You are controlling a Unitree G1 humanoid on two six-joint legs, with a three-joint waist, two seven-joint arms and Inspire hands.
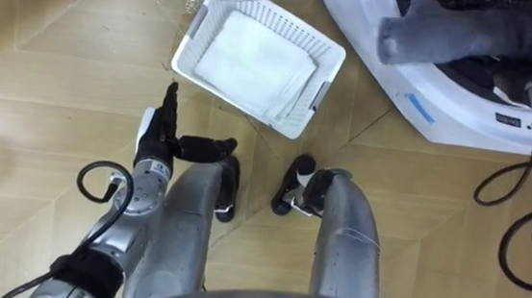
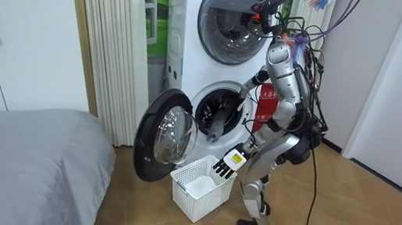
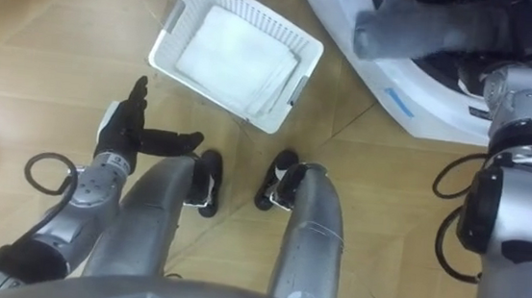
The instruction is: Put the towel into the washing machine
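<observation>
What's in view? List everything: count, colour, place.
washing machines: two, white, stacked; lower one open
door: one, dark-rimmed glass, swung open beside the basket
grey towel: one, grey, hanging from the lower drum
basket: one, white, floor before the machines
white towel: count unclear, white, folded in the basket
bed: one, grey, room view's left
curtains: two, pale, one on each side of the machines
left hand: open, near the basket
right hand: at the lower drum, by the grey towel

Silver limbs, a black-fingered left hand point(image 1: 161, 132), black cables looping beside arms.
</observation>
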